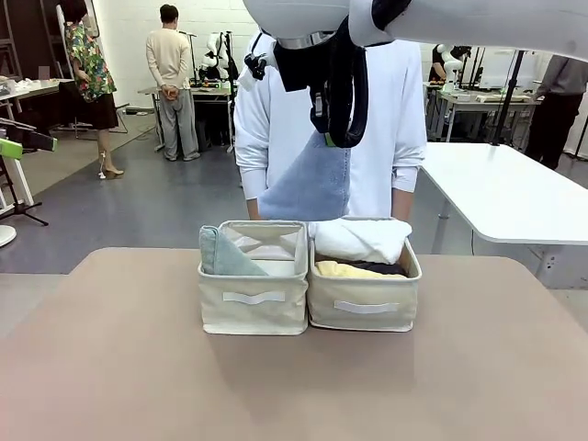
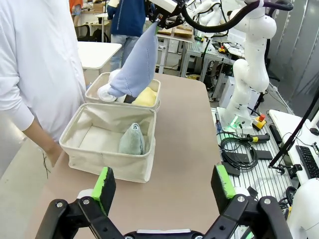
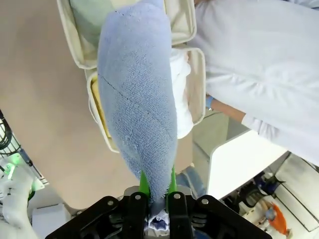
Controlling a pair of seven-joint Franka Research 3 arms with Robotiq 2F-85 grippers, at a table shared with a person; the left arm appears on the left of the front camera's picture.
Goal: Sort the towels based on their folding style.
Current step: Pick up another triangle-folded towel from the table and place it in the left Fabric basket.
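My right gripper (image 3: 157, 185) is shut on the narrow tip of a blue cone-folded towel (image 3: 139, 99). The towel (image 1: 308, 184) hangs high over the two beige baskets, in front of the person in white. The left basket (image 1: 253, 299) holds a pale green cone towel (image 1: 220, 253), also seen as the green towel (image 2: 132, 139) in the left wrist view. A white rolled towel (image 1: 360, 239) lies on a yellow towel (image 1: 344, 270) and a dark one (image 1: 390, 268) in the right basket (image 1: 365, 308). My left gripper (image 2: 163, 181) stands open and empty, high up, well to the left of the baskets.
The person (image 1: 386, 119) stands close behind the baskets at the far edge. Bare tan tabletop (image 1: 119, 367) surrounds the baskets in front and to both sides. A white table (image 1: 505, 188) stands at the back right. Cables and equipment (image 2: 244, 154) lie off the table's side.
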